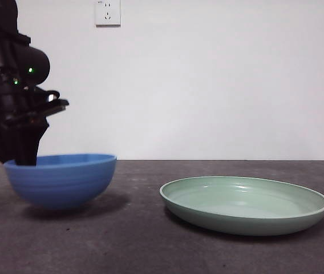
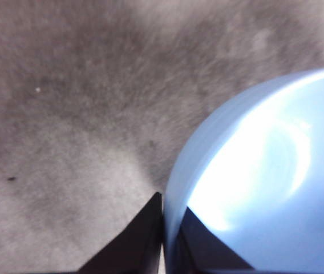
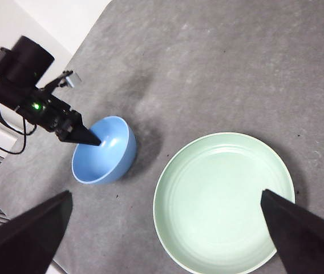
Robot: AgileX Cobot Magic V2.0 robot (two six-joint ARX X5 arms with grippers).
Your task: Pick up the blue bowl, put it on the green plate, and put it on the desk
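Note:
The blue bowl (image 1: 62, 180) stands at the left of the desk (image 1: 145, 245), tipped slightly. My left gripper (image 1: 25, 155) comes down from the upper left and is shut on the bowl's left rim, one jaw inside and one outside. The left wrist view shows the gripper (image 2: 163, 208) pinching the rim of the bowl (image 2: 264, 188). The green plate (image 1: 244, 204) lies empty to the right of the bowl, apart from it. My right gripper (image 3: 166, 194) is open and empty, high above the plate (image 3: 225, 200). The right wrist view also shows the bowl (image 3: 105, 151) and the left gripper (image 3: 86, 137).
A white wall with a socket (image 1: 108, 12) stands behind the desk. In the right wrist view the desk's edge (image 3: 13, 154) runs close beside the bowl, with cables beyond it. Bare desk (image 3: 236, 68) lies beyond the plate.

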